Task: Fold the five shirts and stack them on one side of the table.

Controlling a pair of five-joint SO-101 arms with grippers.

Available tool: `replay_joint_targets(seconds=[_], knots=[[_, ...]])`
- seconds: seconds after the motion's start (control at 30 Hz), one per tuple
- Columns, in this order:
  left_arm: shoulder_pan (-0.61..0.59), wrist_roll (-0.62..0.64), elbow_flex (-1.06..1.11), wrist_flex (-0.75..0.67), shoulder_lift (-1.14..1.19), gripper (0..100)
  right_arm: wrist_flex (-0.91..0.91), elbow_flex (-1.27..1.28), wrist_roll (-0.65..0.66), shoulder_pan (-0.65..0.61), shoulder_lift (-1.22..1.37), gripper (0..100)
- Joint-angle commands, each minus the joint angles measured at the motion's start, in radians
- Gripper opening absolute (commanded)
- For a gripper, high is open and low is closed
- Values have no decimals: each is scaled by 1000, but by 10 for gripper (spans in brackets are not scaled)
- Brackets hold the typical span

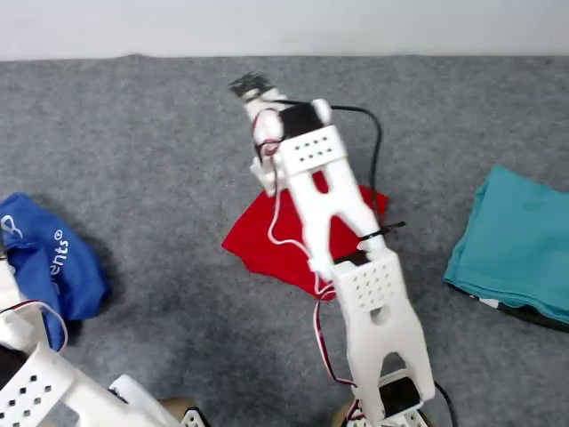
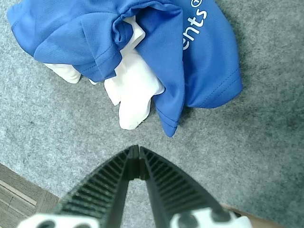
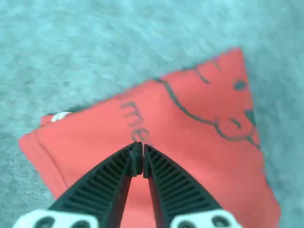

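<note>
Now the right arm stretches from the bottom centre of the high view up toward the upper middle, crossing over the red shirt. That shirt lies flat in the centre of the frame on the grey table cover. The right gripper sits at the arm's far end, over the shirt. In the right wrist view the right gripper has its jaws pressed together with nothing between them. The red shirt spreads beneath it, and a dark line drawing shows on the cloth.

The blue shirt lies crumpled at the left edge of the high view, just above the left arm in the lower left corner. In the left wrist view the left gripper is likewise clenched and empty, its tips over bare grey cover near the heap but not touching it. There the blue shirt is bunched around a white shirt, which pokes out toward the gripper.

At the right edge of the high view a folded teal shirt rests on a dark garment, well apart from both grippers.
</note>
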Motion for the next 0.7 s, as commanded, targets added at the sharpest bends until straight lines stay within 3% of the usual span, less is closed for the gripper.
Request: replay_joint_targets(seconds=[0.0,0.2,0.3,0.4,0.53,0.67], knots=[[6,-9,-4,-17,-6,8,42,69,-110,67,-163,11],[6,-9,-4,-14,-5,8,38,173,-442,61,-236,43],[8,-9,-4,-14,-5,8,33,195,-621,56,-213,128],[8,-11,-4,-14,-3,8,8,193,-756,56,-166,274],[8,-11,-4,-15,-3,8,-38,193,-870,54,-88,474],[8,-57,-4,-17,-3,8,-91,193,-916,56,-22,487]])
